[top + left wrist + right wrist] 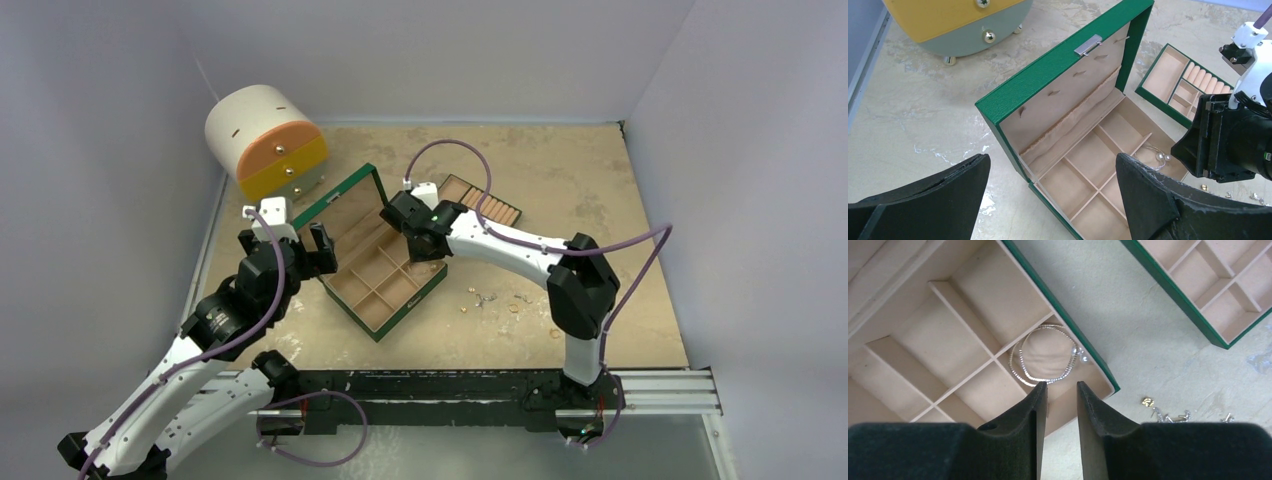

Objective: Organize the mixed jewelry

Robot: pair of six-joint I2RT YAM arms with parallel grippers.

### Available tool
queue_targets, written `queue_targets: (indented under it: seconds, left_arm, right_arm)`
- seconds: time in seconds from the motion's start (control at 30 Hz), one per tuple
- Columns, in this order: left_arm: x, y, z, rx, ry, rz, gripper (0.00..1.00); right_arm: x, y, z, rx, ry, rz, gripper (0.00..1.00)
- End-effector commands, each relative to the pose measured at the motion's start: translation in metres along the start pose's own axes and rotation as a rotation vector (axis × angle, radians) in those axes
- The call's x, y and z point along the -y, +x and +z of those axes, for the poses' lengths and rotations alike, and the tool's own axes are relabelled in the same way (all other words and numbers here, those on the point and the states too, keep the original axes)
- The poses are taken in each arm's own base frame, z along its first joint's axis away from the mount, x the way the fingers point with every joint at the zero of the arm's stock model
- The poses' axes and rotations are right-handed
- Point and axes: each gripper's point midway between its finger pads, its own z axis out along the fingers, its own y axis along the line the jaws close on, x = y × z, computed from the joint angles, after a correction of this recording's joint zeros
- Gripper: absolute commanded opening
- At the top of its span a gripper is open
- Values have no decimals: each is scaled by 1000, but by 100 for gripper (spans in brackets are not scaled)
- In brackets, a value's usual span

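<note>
Where it lies in the green box [993,295], the hoop [1018,365] gleams thin, silvery.

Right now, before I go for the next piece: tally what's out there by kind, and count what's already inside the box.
Green hinged jewelry box, lid open: 1
Green insert tray: 1
Round drawer chest: 1
Thin silvery hoop, inside the box: 1
Total: 4
Loose tiny pieces outside the box: several, too small to count.

The box [1048,65] is green outside, tan inside. The hoop [1024,374] is silvery; the loose jewelry [490,298] gold and silver. The worktop [560,180] is mottled beige. The jaws are black.
</note>
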Motion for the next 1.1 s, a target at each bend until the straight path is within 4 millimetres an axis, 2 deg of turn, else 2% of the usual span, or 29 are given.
queue_targets:
  seconds: [0.0, 0.2, 0.47, 0.83, 0.93, 1.07]
  left_arm:
    - [4, -9, -1, 26, 9, -26, 97]
    - [3, -10, -1, 31, 8, -29, 97]
    - [4, -10, -1, 29, 9, -28, 97]
    - [4, -10, -1, 29, 10, -26, 97]
    - [3, -10, -1, 29, 8, -26, 97]
    - [3, -10, -1, 29, 9, -27, 97]
  right_arm:
    - [-13, -5, -8, 12, -85, 14, 28]
    - [-24, 9, 8, -42, -105, 23, 15]
    - [-26, 30, 25, -104, -98, 32, 3]
    - [-24, 57, 42, -178, -80, 29, 0]
    - [-24, 56, 40, -176, -82, 32, 0]
    - [-22, 43, 29, -138, -83, 39, 0]
